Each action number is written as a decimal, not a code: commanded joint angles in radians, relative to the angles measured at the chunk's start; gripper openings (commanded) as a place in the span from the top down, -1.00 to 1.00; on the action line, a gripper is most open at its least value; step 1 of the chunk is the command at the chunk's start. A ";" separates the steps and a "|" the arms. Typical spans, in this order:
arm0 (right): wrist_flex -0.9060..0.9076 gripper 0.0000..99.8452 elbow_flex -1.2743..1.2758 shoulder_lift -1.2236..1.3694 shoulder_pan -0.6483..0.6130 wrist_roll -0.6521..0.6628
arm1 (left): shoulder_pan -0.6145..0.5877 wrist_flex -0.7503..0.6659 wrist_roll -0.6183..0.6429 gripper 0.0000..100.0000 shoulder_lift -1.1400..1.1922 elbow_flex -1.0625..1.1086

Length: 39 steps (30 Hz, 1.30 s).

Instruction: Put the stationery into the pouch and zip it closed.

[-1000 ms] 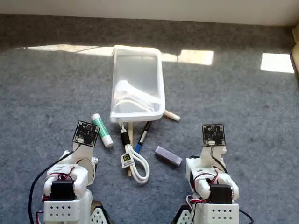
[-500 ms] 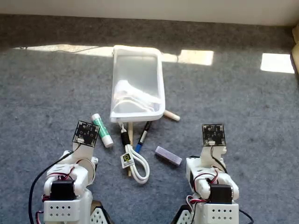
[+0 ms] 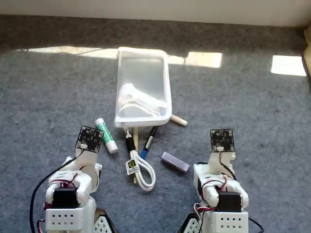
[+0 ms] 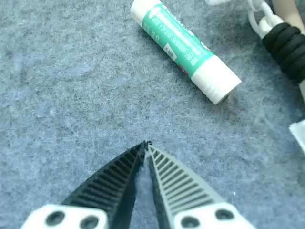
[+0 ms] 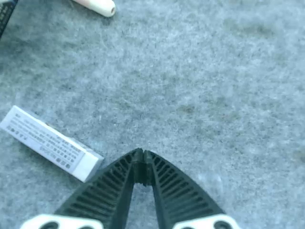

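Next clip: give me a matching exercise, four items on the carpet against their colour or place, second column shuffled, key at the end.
Things:
1. glue stick
2. eraser
3. pouch
4. cable

Descriptions:
A. white, coiled in a loop
B. translucent, the largest thing
C. green body with white ends
D. pale purple block, to the right of the cable

Pairs: 1-C, 2-D, 3-B, 4-A
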 commanded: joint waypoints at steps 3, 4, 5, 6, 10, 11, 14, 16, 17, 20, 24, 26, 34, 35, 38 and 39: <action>0.004 0.99 0.110 -0.012 -0.007 -0.005 | -0.012 -0.023 0.008 0.99 -0.001 -0.022; 0.004 0.99 0.110 -0.012 -0.007 -0.005 | -0.012 -0.023 0.008 0.99 -0.001 -0.039; 0.004 0.99 0.110 -0.012 -0.010 -0.005 | -0.012 -0.023 0.009 0.99 -0.001 -0.056; 0.002 0.99 0.110 -0.012 -0.010 -0.003 | -0.012 -0.025 0.009 0.99 -0.001 -0.070; 0.001 0.99 0.102 -0.012 -0.007 -0.003 | -0.012 -0.028 0.009 0.99 -0.001 -0.104; 0.001 0.99 0.101 -0.012 -0.007 -0.003 | -0.012 -0.028 0.009 0.99 -0.001 -0.110; -0.004 0.99 0.101 -0.012 -0.005 -0.003 | -0.019 -0.028 0.008 0.99 -0.001 -0.108; -0.007 0.99 0.099 -0.012 -0.005 -0.003 | -0.064 -0.028 0.009 0.99 -0.001 -0.107; -0.008 0.99 0.099 -0.012 -0.005 -0.003 | -0.093 -0.028 0.011 0.99 -0.001 -0.108; -0.028 0.99 0.070 -0.012 -0.005 -0.003 | -0.162 -0.028 0.011 0.99 -0.001 -0.111; -0.035 0.99 0.022 -0.012 -0.012 -0.002 | -0.223 -0.054 0.012 0.99 -0.002 -0.113; -0.035 0.99 -0.007 -0.012 -0.012 0.003 | -0.257 -0.086 0.012 0.99 -0.002 -0.104; -0.035 0.99 -0.166 -0.012 -0.012 0.245 | -0.289 -0.153 0.012 0.99 -0.001 -0.051; -0.035 0.99 -0.199 -0.012 -0.012 0.244 | -0.288 -0.153 0.012 0.99 -0.001 -0.050; -0.035 0.99 -0.303 -0.012 -0.013 0.244 | -0.288 -0.149 0.009 0.99 -0.001 -0.047; -0.035 0.99 -0.335 -0.010 -0.013 0.244 | -0.288 -0.149 0.008 0.99 -0.001 -0.047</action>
